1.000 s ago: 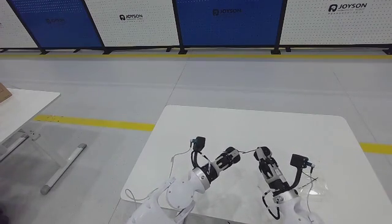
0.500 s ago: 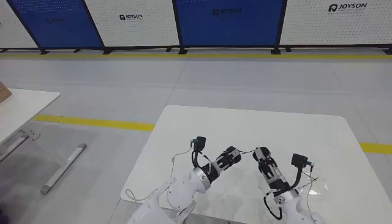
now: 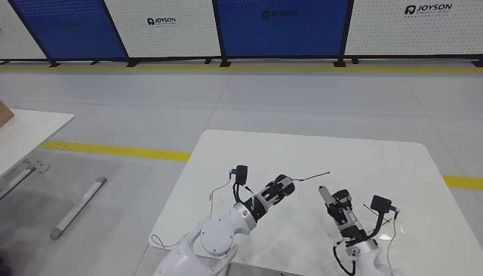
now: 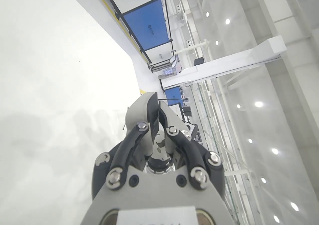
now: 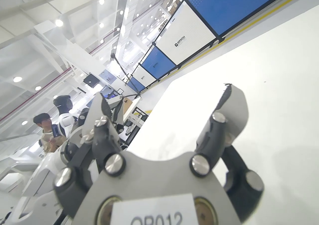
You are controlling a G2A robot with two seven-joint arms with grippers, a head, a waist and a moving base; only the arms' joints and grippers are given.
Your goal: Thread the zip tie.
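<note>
A thin black zip tie [image 3: 310, 177] sticks out over the white table [image 3: 317, 144], its free end pointing to the far right. My left gripper [image 3: 284, 183] is shut on its near end. In the left wrist view the fingers [image 4: 149, 109] are pressed together, and a short piece of the zip tie [image 4: 170, 99] pokes out past them. My right gripper [image 3: 330, 194] is a little to the right of the tie and nearer the robot, apart from it. It stands open [image 5: 164, 97] with nothing between its fingers. A thin dark strip [image 5: 124, 74] crosses the background there.
The table's far edge [image 3: 309, 132] and right edge border open floor with a yellow line. A second white table [image 3: 26, 133] stands at the far left. Blue and white partition panels [image 3: 279, 16] line the back.
My right gripper has let go of the zip tie, opened, and drawn back to the right and toward the robot. The tie now juts free from my left gripper.
</note>
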